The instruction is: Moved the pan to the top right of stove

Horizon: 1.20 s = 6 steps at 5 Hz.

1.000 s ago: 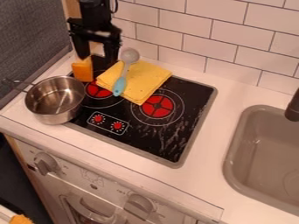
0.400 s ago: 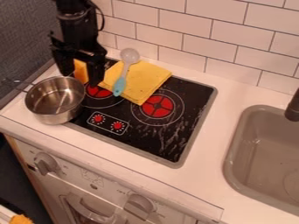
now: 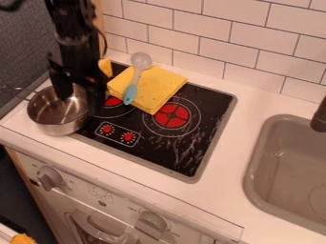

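Observation:
My gripper [image 3: 81,102] hangs at the upper left, its fingers spread apart. One finger is over the inside of the metal pan and the other is just beyond the pan's right rim, above the stove's left edge. The silver pan [image 3: 58,125] stands upright on the left front of the black stove [image 3: 167,155], partly over the counter, its handle pointing to the upper left. Part of its back rim is hidden behind the gripper.
A yellow cloth [image 3: 156,89] with a grey and teal spoon [image 3: 132,89] on it covers the stove's back part. Behind the gripper is an orange-yellow object [image 3: 106,67]. The tiled wall [image 3: 223,43] borders the back; a sink [image 3: 290,167] lies at the right.
The gripper has come forward from the stove's back left corner to the pan's right rim. The pan, cloth and spoon have stayed in place.

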Each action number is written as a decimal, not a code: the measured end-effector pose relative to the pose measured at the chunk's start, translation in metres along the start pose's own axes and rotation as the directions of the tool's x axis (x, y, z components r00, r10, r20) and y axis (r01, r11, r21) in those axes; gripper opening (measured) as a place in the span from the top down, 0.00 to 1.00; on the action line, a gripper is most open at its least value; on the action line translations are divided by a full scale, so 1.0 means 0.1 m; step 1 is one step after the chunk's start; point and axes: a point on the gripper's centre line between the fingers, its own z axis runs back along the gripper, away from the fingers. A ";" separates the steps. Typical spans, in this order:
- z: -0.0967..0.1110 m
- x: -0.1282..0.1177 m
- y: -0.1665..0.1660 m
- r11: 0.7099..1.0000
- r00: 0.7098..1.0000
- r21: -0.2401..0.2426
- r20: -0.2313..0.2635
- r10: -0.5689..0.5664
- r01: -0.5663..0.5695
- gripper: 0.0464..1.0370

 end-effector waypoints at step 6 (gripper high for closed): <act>0.29 -0.20 -0.38 0.988 0.994 -0.131 0.088 -0.066 0.077 0.98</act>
